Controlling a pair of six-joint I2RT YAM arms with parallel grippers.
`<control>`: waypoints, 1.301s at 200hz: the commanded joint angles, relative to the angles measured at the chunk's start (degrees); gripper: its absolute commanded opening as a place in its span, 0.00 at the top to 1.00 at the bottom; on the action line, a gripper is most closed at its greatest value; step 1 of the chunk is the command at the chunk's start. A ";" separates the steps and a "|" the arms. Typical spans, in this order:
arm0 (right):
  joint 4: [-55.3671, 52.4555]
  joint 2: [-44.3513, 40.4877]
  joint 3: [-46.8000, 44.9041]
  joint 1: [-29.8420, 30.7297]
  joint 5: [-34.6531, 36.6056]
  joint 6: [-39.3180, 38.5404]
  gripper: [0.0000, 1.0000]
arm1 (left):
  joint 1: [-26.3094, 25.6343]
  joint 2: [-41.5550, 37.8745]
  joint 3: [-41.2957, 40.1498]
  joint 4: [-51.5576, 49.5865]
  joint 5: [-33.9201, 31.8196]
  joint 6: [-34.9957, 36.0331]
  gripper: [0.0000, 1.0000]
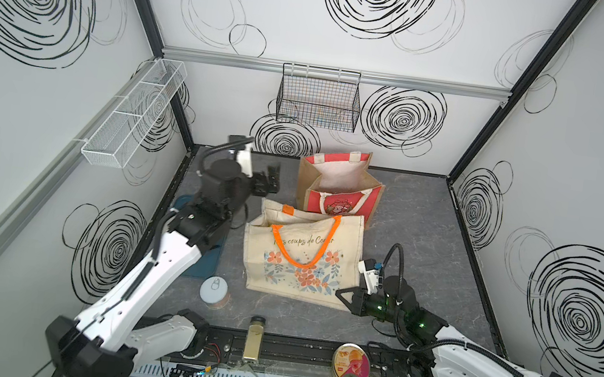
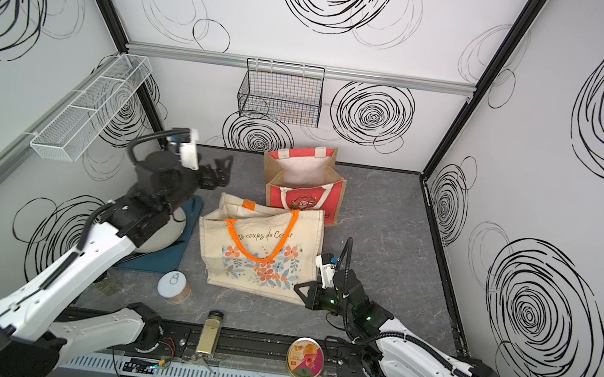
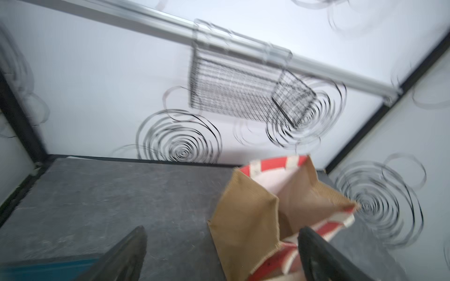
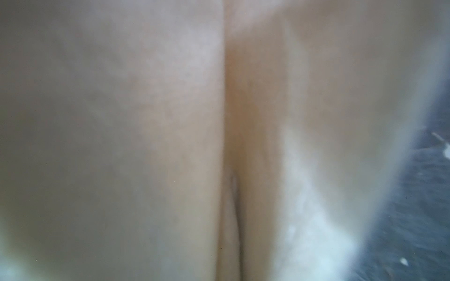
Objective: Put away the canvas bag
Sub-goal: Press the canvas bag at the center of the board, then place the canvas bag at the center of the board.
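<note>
The canvas bag (image 1: 303, 255) is cream with orange handles and a flower print, and it leans slumped at the middle of the grey table in both top views (image 2: 260, 255). My right gripper (image 1: 341, 294) is at its lower right corner and shut on the cloth. The right wrist view is filled with creased cream fabric (image 4: 170, 121), which hides the fingers. My left gripper (image 1: 267, 182) hovers open behind the bag's left side and holds nothing. In the left wrist view its fingers (image 3: 132, 250) stand wide apart.
A red and brown jute bag (image 1: 336, 186) stands open behind the canvas bag. A black wire basket (image 1: 318, 98) hangs on the back rail and a white mesh basket (image 1: 136, 112) on the left wall. A blue board (image 1: 204, 260) lies left of the canvas bag, and a can (image 1: 214, 292), spice jar (image 1: 254, 337) and round tin (image 1: 351, 365) lie in front.
</note>
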 commanded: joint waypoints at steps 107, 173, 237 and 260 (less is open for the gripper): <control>-5.29 -7.39 -1.00 -3.75 -2.94 0.92 1.00 | -9.51 -25.16 -44.39 17.99 5.12 -11.05 0.01; -5.94 -11.84 -1.65 -4.19 -5.31 3.22 1.00 | -11.63 -19.02 -52.28 29.73 10.05 -15.85 0.01; -12.49 -15.43 4.82 -4.51 -3.80 1.81 1.00 | -15.05 -15.66 -38.53 20.55 4.59 -11.62 0.89; -13.69 -13.75 8.73 -5.11 -5.29 2.69 1.00 | -13.97 -13.88 -30.10 14.25 4.97 -12.69 0.97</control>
